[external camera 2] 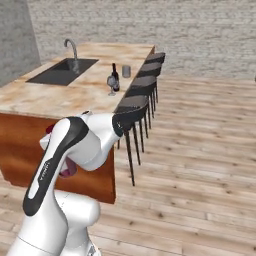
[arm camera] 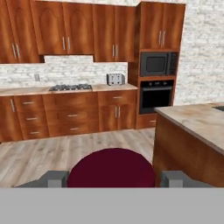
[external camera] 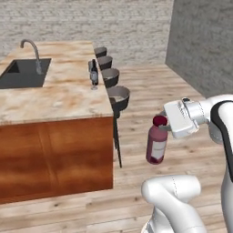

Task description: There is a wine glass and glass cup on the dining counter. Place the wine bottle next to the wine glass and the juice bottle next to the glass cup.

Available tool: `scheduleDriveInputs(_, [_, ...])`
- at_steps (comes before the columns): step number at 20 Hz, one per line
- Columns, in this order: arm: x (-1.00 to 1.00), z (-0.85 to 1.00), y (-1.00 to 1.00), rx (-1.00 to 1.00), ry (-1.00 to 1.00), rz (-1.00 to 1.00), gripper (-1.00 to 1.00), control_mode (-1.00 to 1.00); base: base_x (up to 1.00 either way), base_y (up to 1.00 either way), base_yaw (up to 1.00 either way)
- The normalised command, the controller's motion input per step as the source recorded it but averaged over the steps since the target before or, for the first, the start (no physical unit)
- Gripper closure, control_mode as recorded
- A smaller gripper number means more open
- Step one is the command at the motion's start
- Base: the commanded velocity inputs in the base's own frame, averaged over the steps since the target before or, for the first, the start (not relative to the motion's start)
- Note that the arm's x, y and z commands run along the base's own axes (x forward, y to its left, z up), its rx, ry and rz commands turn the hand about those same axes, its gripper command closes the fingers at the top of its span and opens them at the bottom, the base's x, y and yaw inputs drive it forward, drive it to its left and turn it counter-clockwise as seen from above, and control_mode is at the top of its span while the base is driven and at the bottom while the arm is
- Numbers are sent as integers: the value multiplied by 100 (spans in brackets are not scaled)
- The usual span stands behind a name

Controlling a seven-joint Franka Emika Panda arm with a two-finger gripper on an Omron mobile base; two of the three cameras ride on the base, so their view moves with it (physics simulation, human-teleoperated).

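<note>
Gripper (external camera: 164, 129) on the white arm grasps the dark-red juice bottle with a maroon cap (external camera: 156, 144) at its neck, carrying it upright in the air above the wooden floor, off the near right corner of the marble-topped wooden desk (external camera: 54, 98). In the hand view the maroon cap (arm camera: 111, 168) sits between the 2 grey fingertips (arm camera: 53, 178), touching both sides. In the right base view only a sliver of the bottle (external camera 2: 68, 169) shows behind the arm, in front of the desk's wooden side.

Farther along the desk's right edge stand the clear stemmed wine glass (external camera: 94, 80) and the dark wine bottle (external camera: 93, 71), just beside each other. Beyond them, near the same edge, is the short grey glass cup (external camera 2: 126, 71). 4 dark round stools (external camera: 119, 98) line that side of the desk. At the desk's far left lies the dark sink with a curved metal tap (external camera: 32, 57).
</note>
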Motion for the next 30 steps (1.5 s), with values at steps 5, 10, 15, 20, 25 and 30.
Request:
scheduleDriveInputs(5, [0, 0, 0, 0, 0, 0, 100, 100, 55, -57, 0])
scheduleDriveInputs(10, [0, 0, 0, 0, 0, 0, 100, 100, 74, -45, 0])
scheduleDriveInputs(15, [0, 0, 0, 0, 0, 0, 100, 100, 77, -43, 0])
scheduleDriveInputs(20, [0, 0, 0, 0, 0, 0, 100, 100, 73, -49, 0])
scheduleDriveInputs(25, [0, 0, 0, 0, 0, 0, 100, 100, 61, -53, -1])
scheduleDriveInputs(30, [0, 0, 0, 0, 0, 0, 100, 100, 56, -57, 0])
